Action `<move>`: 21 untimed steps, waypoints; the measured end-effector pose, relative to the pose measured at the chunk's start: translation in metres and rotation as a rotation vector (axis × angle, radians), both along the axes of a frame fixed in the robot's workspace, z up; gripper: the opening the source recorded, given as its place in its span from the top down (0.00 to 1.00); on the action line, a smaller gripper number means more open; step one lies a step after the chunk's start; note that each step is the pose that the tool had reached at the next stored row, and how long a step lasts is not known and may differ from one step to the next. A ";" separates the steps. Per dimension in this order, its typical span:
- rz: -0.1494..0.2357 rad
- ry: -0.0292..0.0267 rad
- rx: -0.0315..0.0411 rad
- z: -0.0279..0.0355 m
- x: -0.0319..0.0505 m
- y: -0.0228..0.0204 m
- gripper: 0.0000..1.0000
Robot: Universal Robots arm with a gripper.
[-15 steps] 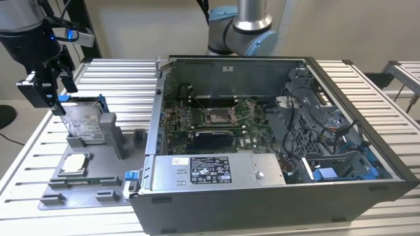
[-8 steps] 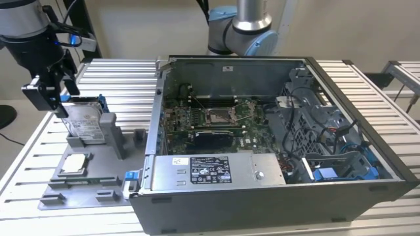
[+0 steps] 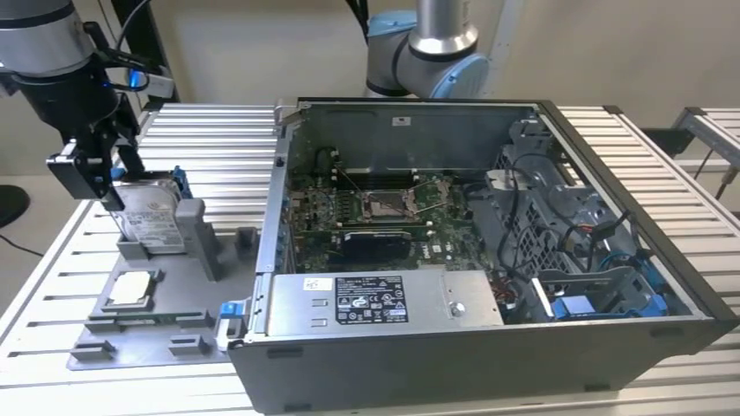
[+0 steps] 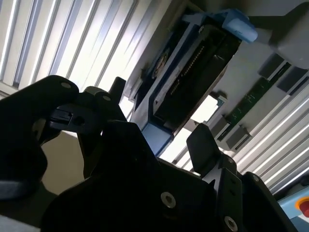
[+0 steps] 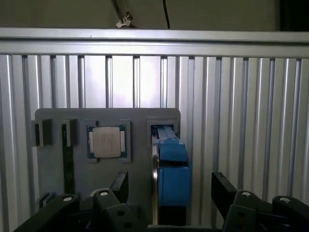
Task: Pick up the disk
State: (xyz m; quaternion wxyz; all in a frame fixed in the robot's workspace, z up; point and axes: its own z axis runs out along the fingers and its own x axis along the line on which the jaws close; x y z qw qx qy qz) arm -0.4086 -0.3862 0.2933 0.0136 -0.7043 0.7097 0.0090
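Blue plastic is seen round the edges of the disk (image 3: 152, 212), which is stood on edge in an upright grey stand (image 3: 192, 227) on a grey fixture plate (image 3: 173, 336). The plate is laid on a table of ribbed aluminium slats (image 3: 208, 143), at the exterior view's left of an open computer case (image 3: 463, 368). The white label on the disk's silver face is turned toward the exterior camera.

The gripper (image 3: 110, 178) is held at the disk's upper edge, on the side toward the exterior view's left. In the first wrist view the gripper (image 5: 171, 187) is seen spread wide, with one black finger (image 5: 120, 184) on each side of the blue carrier of the disk (image 5: 171, 164) and a gap left on both sides. The same is shown in the second wrist view: the disk (image 4: 193, 72) lies between the parted fingers (image 4: 205, 145) of the gripper (image 4: 159, 115), and no contact can be made out. Nothing is gripped.

A small square silver chip (image 5: 107, 141) is seated in a recess of the plate (image 5: 140, 123) just beside the disk's slot; in the exterior view the chip (image 3: 130, 289) is found nearer the camera than the disk. Inside the case, a grey box with a black label (image 3: 370, 299) is mounted along the near wall.
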 end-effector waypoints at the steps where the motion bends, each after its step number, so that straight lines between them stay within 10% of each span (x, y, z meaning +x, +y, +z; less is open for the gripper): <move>1: -0.001 0.0003 0.0001 -0.0019 0.0000 0.0002 0.00; 15: -0.009 0.0118 0.0013 -0.0215 -0.0001 0.0012 0.00; 21: -0.009 0.0117 0.0263 -0.0218 0.0000 0.0012 0.00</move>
